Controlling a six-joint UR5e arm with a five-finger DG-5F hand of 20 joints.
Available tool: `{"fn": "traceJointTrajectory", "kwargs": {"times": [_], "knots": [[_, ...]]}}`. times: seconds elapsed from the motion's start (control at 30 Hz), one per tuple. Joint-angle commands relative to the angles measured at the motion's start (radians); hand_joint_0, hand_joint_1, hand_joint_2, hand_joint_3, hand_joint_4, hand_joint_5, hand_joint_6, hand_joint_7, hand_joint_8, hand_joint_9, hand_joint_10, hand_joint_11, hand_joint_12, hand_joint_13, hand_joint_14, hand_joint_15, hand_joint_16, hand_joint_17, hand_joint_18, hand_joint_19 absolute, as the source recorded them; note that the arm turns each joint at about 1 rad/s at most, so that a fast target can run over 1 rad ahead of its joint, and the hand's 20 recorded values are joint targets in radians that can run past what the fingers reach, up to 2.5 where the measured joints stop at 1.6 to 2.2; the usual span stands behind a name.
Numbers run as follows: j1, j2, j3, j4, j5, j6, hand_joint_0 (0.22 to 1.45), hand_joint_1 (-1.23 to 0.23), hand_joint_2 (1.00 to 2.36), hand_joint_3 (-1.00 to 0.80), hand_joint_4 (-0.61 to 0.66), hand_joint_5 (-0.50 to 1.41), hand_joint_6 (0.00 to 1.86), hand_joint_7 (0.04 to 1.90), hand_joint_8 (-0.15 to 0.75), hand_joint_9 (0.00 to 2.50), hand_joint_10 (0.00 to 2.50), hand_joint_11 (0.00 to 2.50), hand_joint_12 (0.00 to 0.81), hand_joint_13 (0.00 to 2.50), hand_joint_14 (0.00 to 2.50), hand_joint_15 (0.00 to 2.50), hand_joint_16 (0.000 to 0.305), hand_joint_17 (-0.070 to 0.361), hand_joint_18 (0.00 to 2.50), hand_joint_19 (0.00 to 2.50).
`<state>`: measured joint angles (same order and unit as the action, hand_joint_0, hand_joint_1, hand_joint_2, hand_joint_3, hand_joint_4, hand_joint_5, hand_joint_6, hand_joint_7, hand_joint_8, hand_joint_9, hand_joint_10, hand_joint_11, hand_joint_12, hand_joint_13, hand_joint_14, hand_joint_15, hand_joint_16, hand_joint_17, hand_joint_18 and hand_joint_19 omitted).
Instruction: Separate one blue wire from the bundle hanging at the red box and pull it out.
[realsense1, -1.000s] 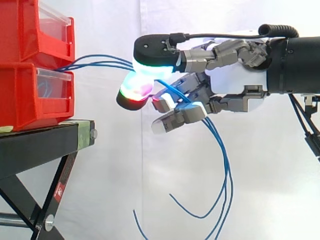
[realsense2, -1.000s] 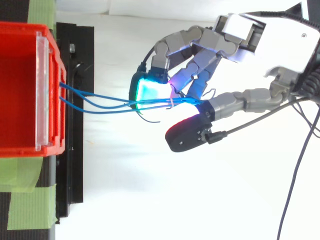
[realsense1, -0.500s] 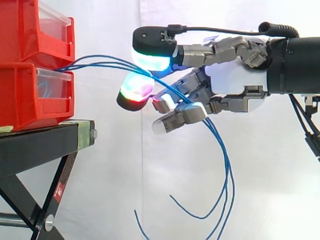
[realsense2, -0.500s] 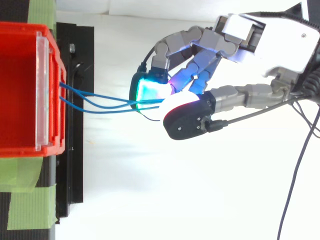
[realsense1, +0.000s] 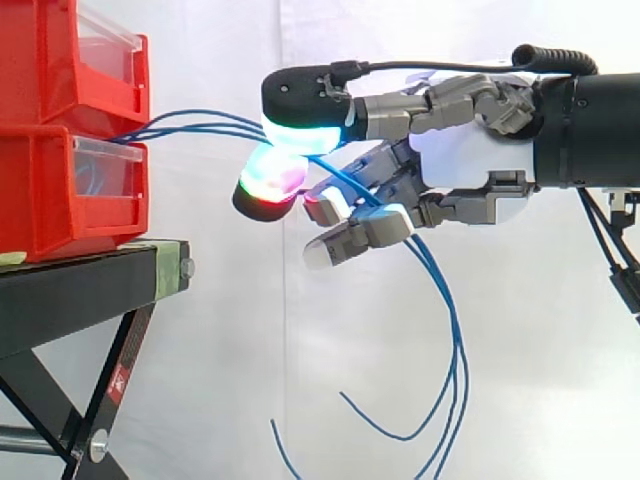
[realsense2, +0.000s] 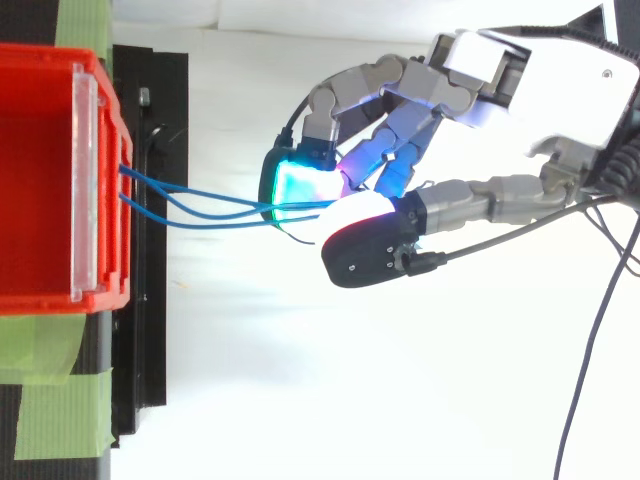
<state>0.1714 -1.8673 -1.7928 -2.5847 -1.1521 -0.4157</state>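
White curtain behind, red bins (realsense1: 60, 190) on black stand (realsense1: 80, 285). Pinches blue wires (realsense1: 200, 122) — strung out from the lower bin's front — between glowing pads (realsense1: 268, 180) of hand (realsense1: 470, 165). Presses thumb (realsense1: 300, 100) back down on them, versus lifted half a second ago.

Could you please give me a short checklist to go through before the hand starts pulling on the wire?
1. Grip: the hand has its thumb pad and a finger pad closed on the blue wires. Ok.
2. One wire singled out: several strands run into the pinch together, and how many sit between the pads is hidden. Cannot tell.
3. Wires anchored: they lead into the red bins, none drawn out yet. Ok.
4. Loose ends: they hang below the hand, apart from the black stand. Ok.
5. Pull path: nothing stands between the hand and the bins except the wires. Ok.
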Motion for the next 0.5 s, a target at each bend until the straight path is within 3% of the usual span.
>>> {"fn": "traceJointTrajectory", "kwargs": {"times": [0.0,0.23,0.47], "knots": [[0.0,0.0,0.0,0.0,0.0,0.0,0.65,-0.72,1.02,-0.28,0.14,-0.22,0.86,0.97,0.321,1.09,0.02,1.3,0.304,1.45,0.02,1.33,0.049,0.111,0.57,0.45],[0.0,0.0,0.0,0.0,0.0,0.0,0.66,-0.83,1.02,-0.25,0.17,-0.22,0.85,1.0,0.308,1.06,0.02,1.31,0.305,1.42,0.02,1.34,0.05,0.112,0.56,0.46],[0.0,-0.001,0.0,0.0,0.0,0.0,0.65,-0.86,1.0,-0.46,0.17,-0.23,0.85,0.99,0.301,1.03,0.02,1.31,0.313,1.41,0.02,1.34,0.05,0.113,0.54,0.46]]}}
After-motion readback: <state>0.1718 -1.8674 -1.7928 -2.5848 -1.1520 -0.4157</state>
